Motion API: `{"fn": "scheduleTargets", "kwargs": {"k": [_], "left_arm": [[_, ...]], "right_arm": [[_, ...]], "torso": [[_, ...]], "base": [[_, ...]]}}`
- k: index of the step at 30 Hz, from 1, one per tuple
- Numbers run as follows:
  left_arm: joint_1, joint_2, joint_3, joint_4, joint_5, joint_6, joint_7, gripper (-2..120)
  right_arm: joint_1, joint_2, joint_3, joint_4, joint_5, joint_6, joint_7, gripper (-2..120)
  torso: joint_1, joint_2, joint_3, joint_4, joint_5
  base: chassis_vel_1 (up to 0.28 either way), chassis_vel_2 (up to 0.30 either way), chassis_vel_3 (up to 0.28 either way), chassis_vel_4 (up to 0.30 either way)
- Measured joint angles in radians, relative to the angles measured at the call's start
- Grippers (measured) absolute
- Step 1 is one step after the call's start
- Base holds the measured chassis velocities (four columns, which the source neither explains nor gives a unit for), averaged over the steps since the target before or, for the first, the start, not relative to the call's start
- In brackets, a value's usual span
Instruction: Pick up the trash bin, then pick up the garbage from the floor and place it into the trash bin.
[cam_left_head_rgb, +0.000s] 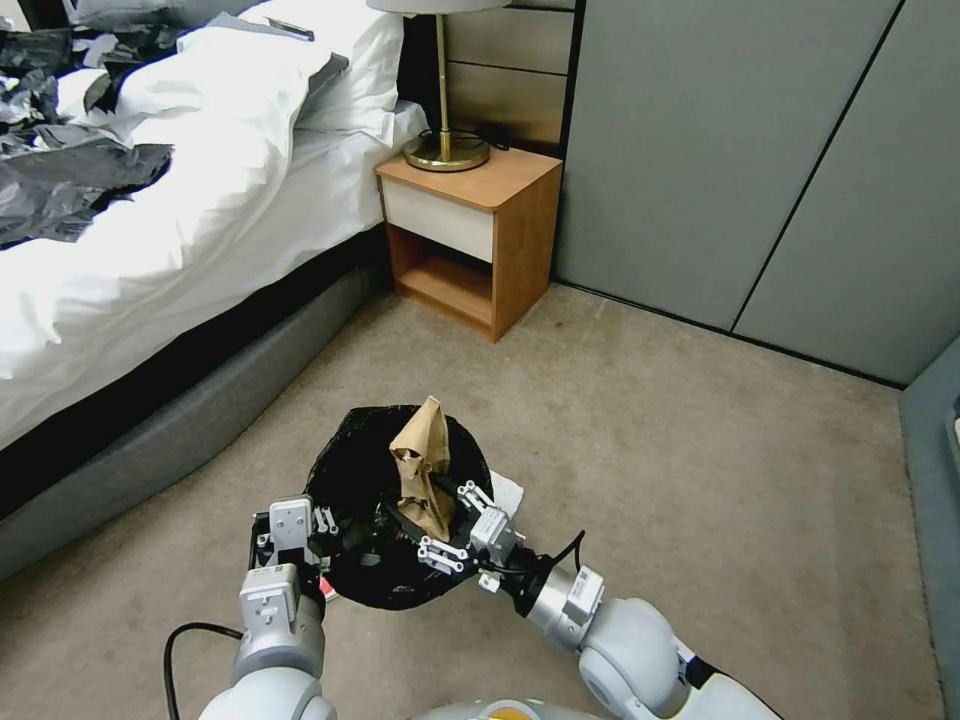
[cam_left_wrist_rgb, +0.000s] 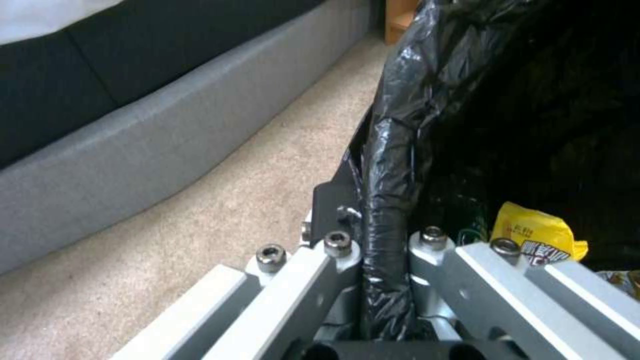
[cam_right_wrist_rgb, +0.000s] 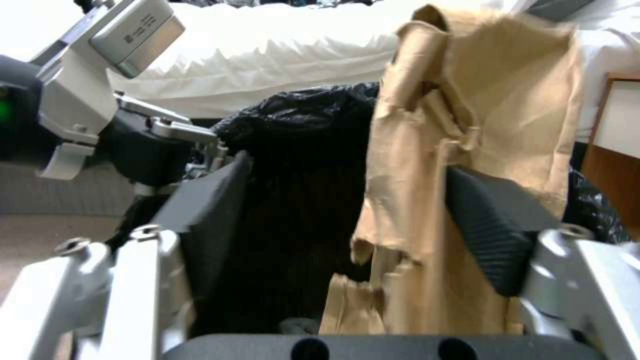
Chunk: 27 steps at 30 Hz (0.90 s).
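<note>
Yellow snack wrapper (cam_left_wrist_rgb: 533, 235), print illegible, in trash bin (cam_left_head_rgb: 350, 470).

**Both arms at the trash bin**

The left end effector (cam_left_head_rgb: 322, 540) clamped the rim of the trash bin (cam_left_head_rgb: 352, 470). The right end effector (cam_left_head_rgb: 455, 522) reached over the bin's mouth, fingers (cam_right_wrist_rgb: 497, 225) spread apart.

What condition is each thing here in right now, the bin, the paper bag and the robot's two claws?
Trash bin: held off the carpet, black liner over its rim.
Brown paper bag: crumpled, upright, standing in the bin's mouth.
Yellow snack wrapper: lying inside the bin.
Left gripper: jaws shut on the bin's rim.
Right gripper: jaws open, the bag leaning on one pad.
Nightstand: lower shelf bare, lamp on top.
</note>
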Motion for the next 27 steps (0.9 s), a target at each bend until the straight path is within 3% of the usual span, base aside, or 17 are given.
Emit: {"fn": "scheduleTargets", "kwargs": {"k": [7, 17, 27], "left_arm": [[0.0, 0.002, 0.0, 0.0, 0.0, 0.001, 0.0, 0], [-0.001, 0.003, -0.001, 0.0, 0.001, 0.004, 0.001, 0], [-0.006, 0.002, -0.002, -0.002, 0.0, 0.007, 0.001, 0]], "right_arm": [[-0.003, -0.01, 0.002, 0.019, -0.001, 0.002, 0.001, 99], [0.011, -0.038, 0.028, 0.06, -0.028, -0.015, 0.0, 100], [-0.012, -0.079, 0.035, 0.107, -0.036, -0.195, 0.087, 100]], "torso": [[0.0, 0.0, 0.0, 0.0, 0.0], [0.0, 0.0, 0.0, 0.0001, 0.0], [0.0, 0.0, 0.0, 0.0001, 0.0001]], "base": [[0.0, 0.0, 0.0, 0.0], [0.0, 0.0, 0.0, 0.0], [0.0, 0.0, 0.0, 0.0]]}}
